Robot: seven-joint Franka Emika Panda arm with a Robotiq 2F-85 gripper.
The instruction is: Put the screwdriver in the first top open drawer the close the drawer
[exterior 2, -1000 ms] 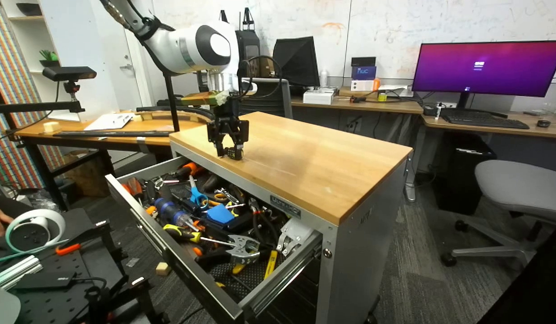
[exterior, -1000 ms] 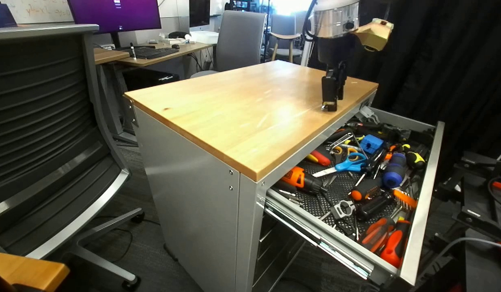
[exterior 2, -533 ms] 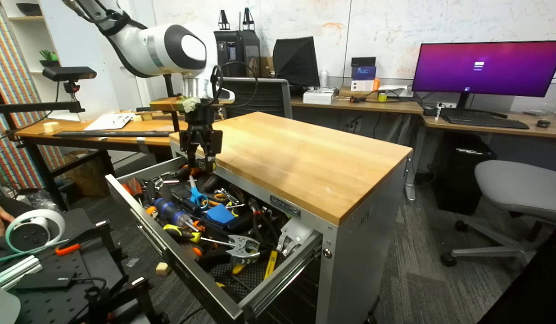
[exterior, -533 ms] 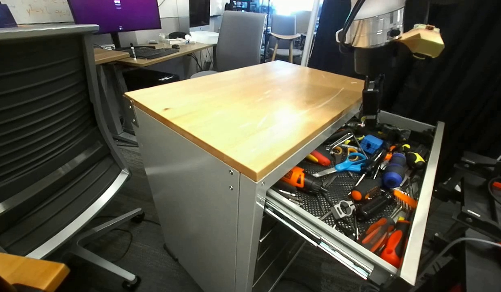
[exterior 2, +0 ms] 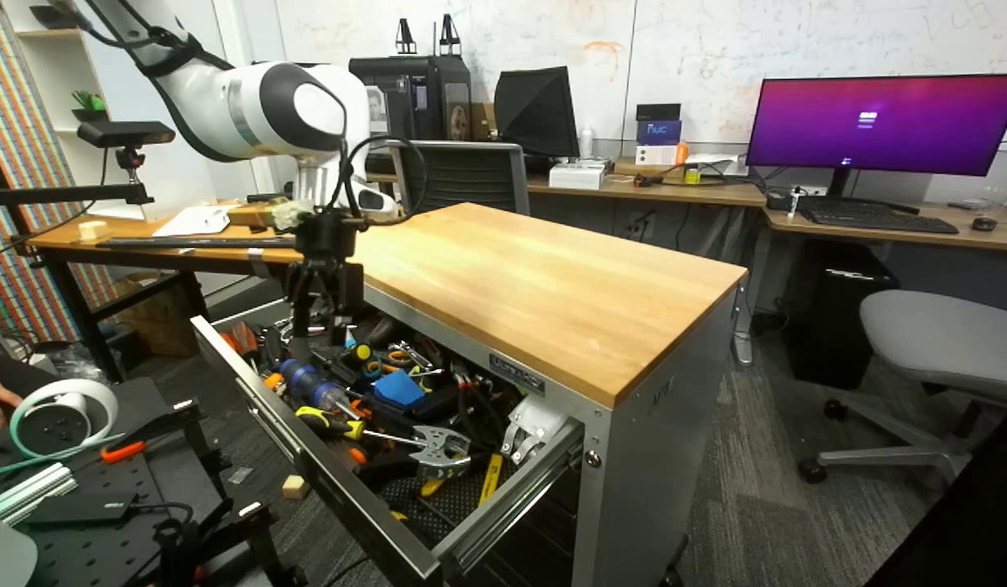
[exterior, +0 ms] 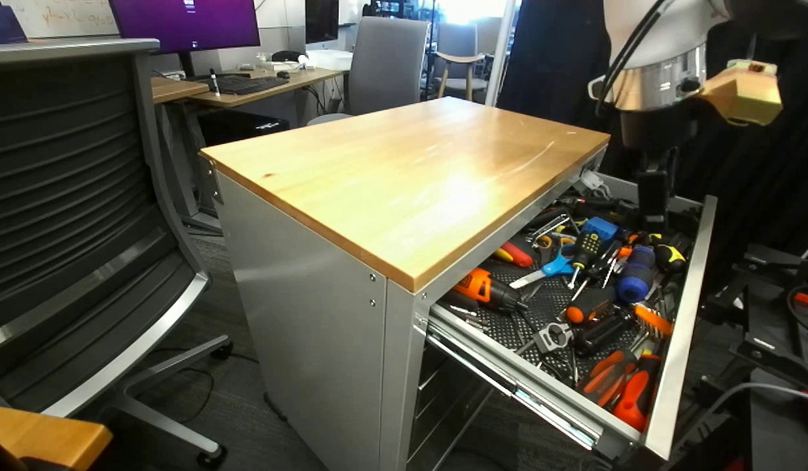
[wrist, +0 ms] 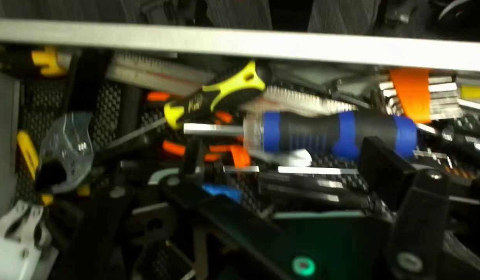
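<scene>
The screwdriver [exterior: 587, 248], stubby and black with yellow dots, is over the tools in the drawer, in front of a blue block. Its yellow handle end shows in an exterior view [exterior 2: 362, 352]. I cannot tell if it has settled. The drawer [exterior: 688, 314] is pulled out and full of tools; its front shows in an exterior view [exterior 2: 364, 522] and its rim in the wrist view [wrist: 240, 42]. My gripper [exterior 2: 319, 334] hangs above the drawer, apart from the screwdriver. In the wrist view the gripper's fingers [wrist: 282, 155] are spread. I cannot make out the screwdriver there.
The cabinet's wooden top [exterior: 404, 176] lies beside the open drawer. A blue-handled tool [wrist: 309, 134] and a yellow-black one [wrist: 216, 97] lie below my fingers. A black stand [exterior 2: 103, 505] is in front of the drawer, and an office chair [exterior: 83, 229] is near the cabinet.
My gripper has moved from above the wooden top out over the drawer, past its edge. It held the screwdriver; now it is open and the screwdriver is apart from it, inside the drawer.
</scene>
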